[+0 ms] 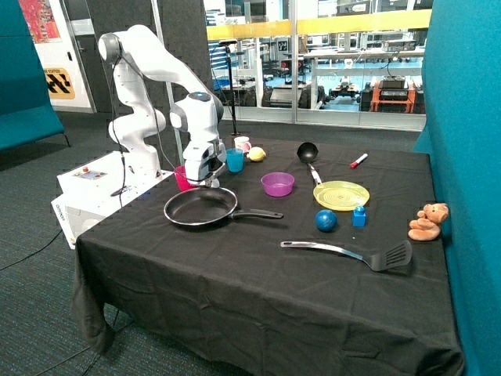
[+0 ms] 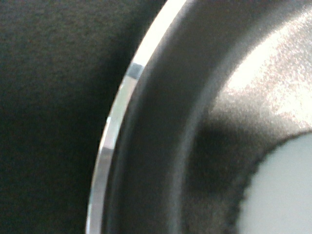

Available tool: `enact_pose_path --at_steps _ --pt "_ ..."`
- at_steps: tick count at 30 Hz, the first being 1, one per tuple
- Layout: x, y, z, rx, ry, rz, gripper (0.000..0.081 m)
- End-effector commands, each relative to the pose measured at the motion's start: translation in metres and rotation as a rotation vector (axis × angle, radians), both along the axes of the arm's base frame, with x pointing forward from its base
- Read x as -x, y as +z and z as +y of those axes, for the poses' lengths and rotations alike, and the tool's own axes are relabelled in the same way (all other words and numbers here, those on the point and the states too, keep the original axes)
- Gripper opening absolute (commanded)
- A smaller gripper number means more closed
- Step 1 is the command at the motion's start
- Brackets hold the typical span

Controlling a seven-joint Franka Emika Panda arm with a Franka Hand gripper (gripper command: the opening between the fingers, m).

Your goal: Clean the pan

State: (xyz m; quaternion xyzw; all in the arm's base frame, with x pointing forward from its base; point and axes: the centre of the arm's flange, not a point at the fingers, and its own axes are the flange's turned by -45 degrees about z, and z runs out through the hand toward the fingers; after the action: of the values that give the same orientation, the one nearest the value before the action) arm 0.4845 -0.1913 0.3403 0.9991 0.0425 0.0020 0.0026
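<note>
The pan (image 1: 200,207) lies on the black tablecloth near the robot's side of the table, its long handle (image 1: 258,213) pointing toward the table's middle. My gripper (image 1: 205,182) hangs low over the pan's far rim, just above the inside. The wrist view sits very close to the pan (image 2: 161,146): its shiny rim (image 2: 117,117) curves past the dark cloth. A pale patch with a rough edge (image 2: 287,195) shows against the pan's bottom. What that pale patch is cannot be made out.
Behind the gripper stand a pink cup (image 1: 182,177) and a blue cup (image 1: 234,160). A purple bowl (image 1: 277,184), yellow plate (image 1: 340,195), ladle (image 1: 308,151), blue ball (image 1: 326,221) and blue block (image 1: 359,216) lie beyond the handle. A slotted spatula (image 1: 360,253) lies nearer the front edge.
</note>
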Motion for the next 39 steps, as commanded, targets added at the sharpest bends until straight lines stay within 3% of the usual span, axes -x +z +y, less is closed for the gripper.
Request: enact_pose_path --at_steps 1,13,33,39 --pt "-0.012 -0.009 -0.004 -0.005 -0.003 0.0042 0.0" --pt "-0.038 -0.015 -0.017 -0.0051 -0.032 0.0041 0.0" --pt "-0.024 -0.052 0.006 -0.005 0.008 0.0042 0.0" --pt "-0.041 -0.05 0.008 -0.005 0.004 0.0042 0.0"
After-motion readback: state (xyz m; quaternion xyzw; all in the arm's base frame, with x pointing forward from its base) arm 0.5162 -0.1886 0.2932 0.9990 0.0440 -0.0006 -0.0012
